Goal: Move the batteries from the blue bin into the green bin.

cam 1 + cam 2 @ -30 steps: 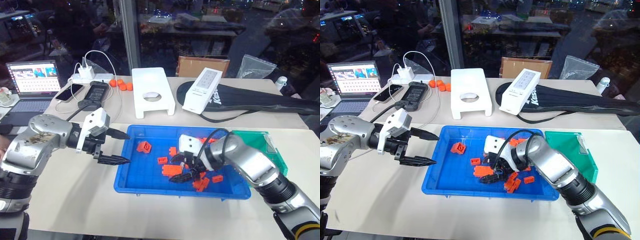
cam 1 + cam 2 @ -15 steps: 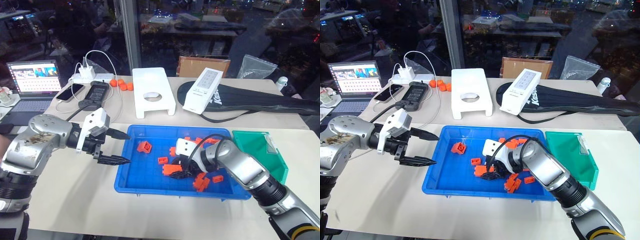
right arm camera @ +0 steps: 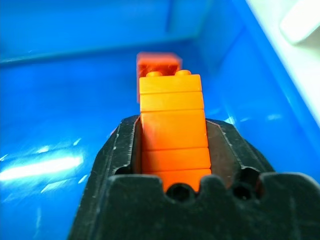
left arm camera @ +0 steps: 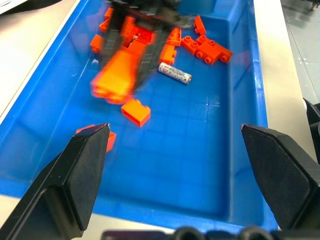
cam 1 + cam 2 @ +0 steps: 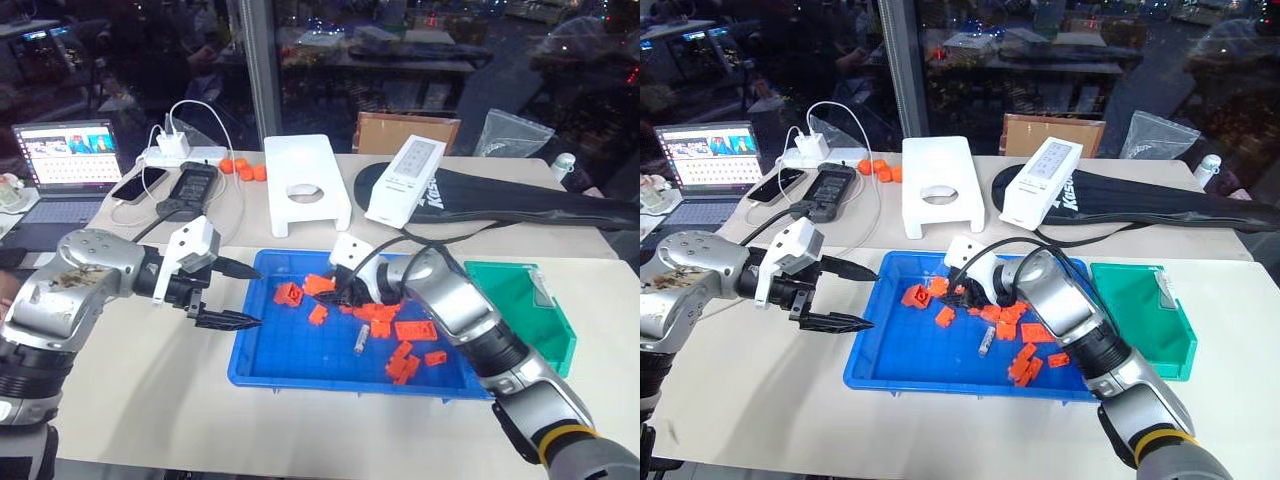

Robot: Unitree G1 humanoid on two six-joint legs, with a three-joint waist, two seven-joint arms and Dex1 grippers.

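Right fingers clamp an orange brick near the blue bin wall; left fingers apart.

An office: laptop, power strip, glass partition.

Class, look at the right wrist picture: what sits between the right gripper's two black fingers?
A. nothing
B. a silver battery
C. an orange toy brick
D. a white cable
C: the right gripper is closed on an orange toy brick, while a battery lies loose on the floor of the blue bin.
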